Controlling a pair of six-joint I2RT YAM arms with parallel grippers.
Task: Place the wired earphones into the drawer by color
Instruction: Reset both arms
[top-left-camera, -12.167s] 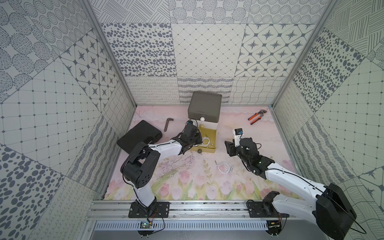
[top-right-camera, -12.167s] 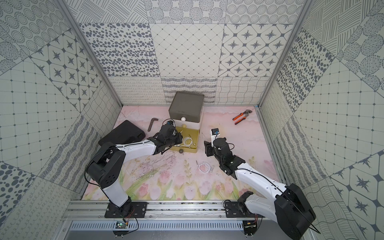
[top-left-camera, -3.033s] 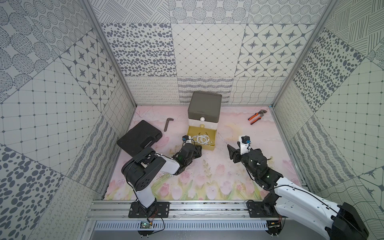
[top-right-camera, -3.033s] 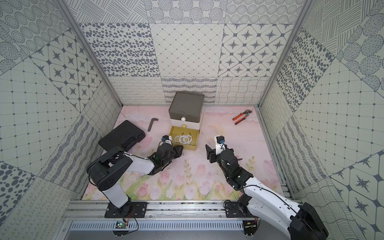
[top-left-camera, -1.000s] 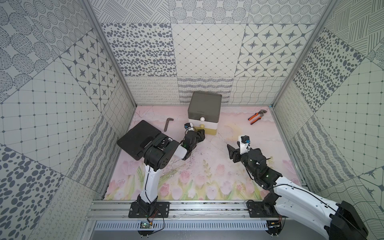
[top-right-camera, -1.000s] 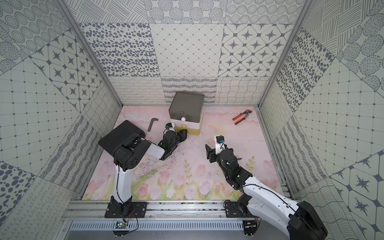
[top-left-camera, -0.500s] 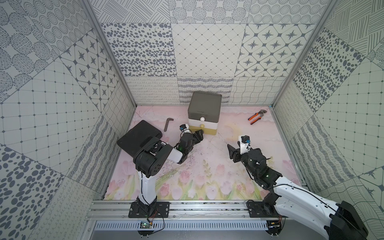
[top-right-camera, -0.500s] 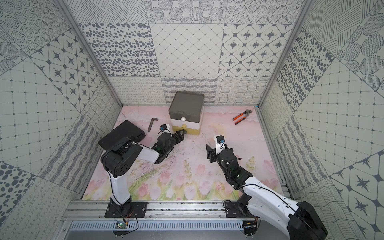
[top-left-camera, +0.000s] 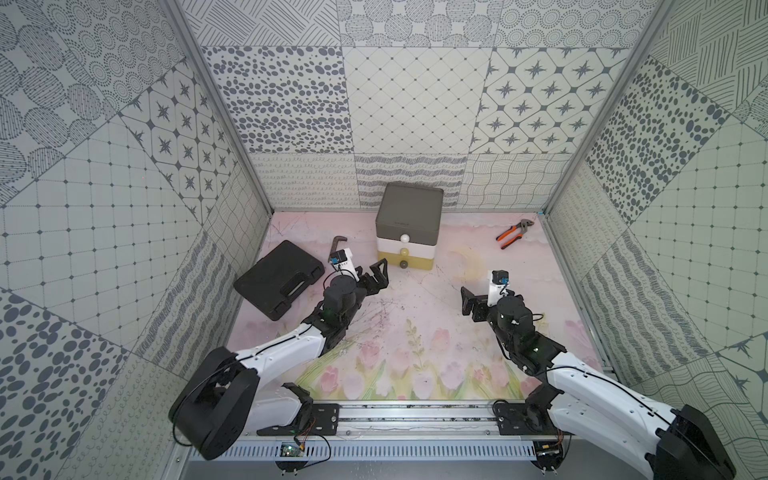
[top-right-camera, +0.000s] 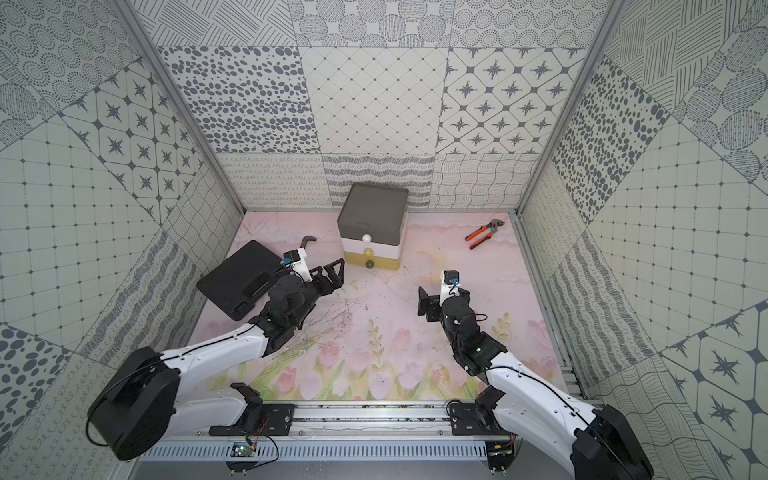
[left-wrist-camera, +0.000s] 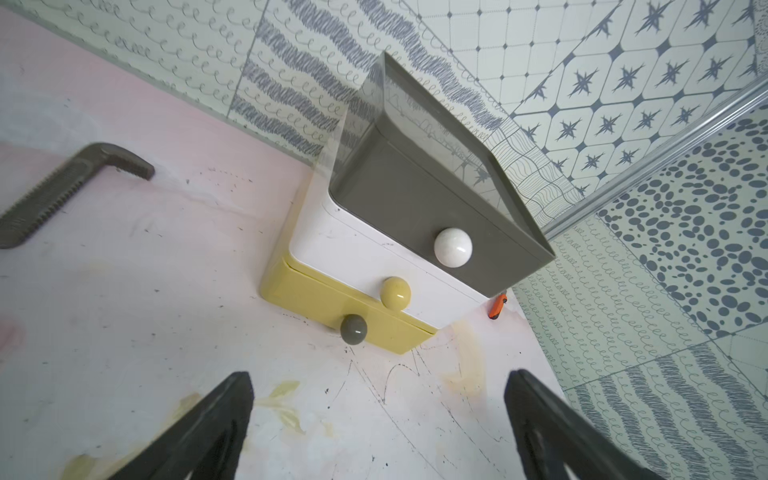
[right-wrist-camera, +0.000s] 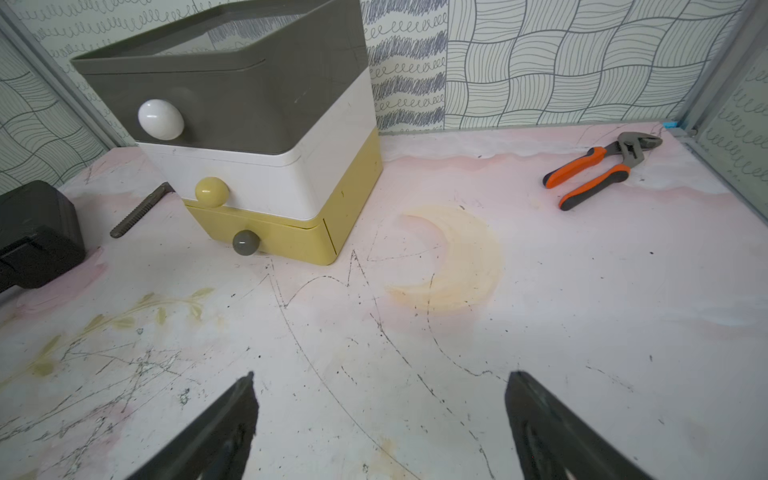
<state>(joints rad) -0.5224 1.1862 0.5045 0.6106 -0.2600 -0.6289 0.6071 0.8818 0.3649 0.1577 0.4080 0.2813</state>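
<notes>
wired earphones show nowhere on the pink floral mat (top-left-camera: 415, 324), so the sorting seems done, all stowed in the small three-tier plastic drawer (left-wrist-camera: 415, 208) of dark grey, white and mustard-yellow, shut just ahead of the left gripper (left-wrist-camera: 380, 382), which like the right gripper (right-wrist-camera: 380, 384) gapes wide and empty; next, only retreat.

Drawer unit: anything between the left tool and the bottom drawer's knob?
Nothing visible. Only bare mat lies between the open left tool and the grey knob of the bottom drawer, which is shut.
</notes>
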